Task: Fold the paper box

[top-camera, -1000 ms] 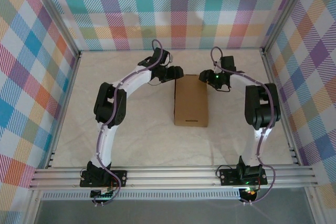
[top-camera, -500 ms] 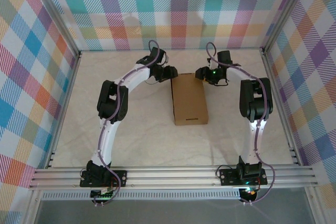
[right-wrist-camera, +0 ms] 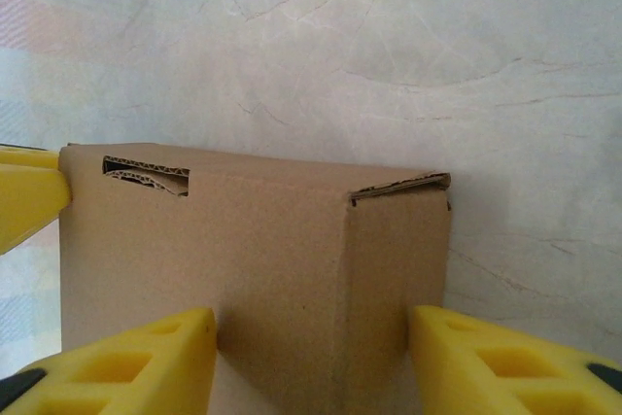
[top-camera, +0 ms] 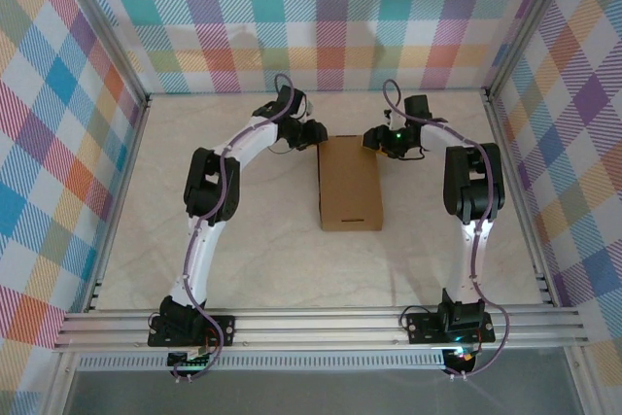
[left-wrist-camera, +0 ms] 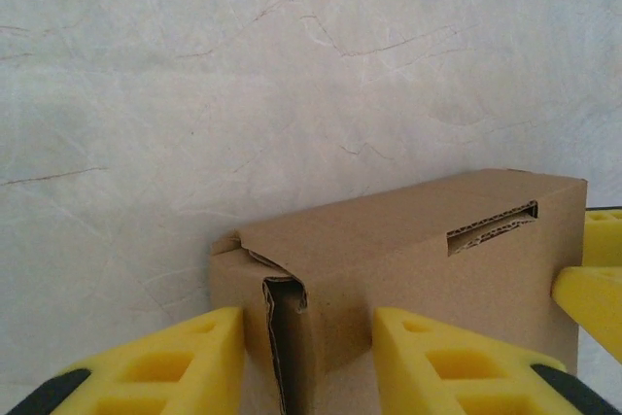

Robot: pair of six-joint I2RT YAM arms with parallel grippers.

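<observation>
Two claws at the far end of a plain brown box (top-camera: pixel 351 185)
It lies on the table (top-camera: pixel 262 240); the right claw (right-wrist-camera: pixel 311 323) stands wide before its end, the left claw (left-wrist-camera: pixel 308 323) narrower astride a corner, grip unclear.

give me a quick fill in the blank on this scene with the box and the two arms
1. The paper box is plain brown ____.
2. The left gripper and the right gripper both sit at the box's ____ end (near or far).
3. The fingers are coloured ____.
Missing words: cardboard; far; yellow.
</observation>
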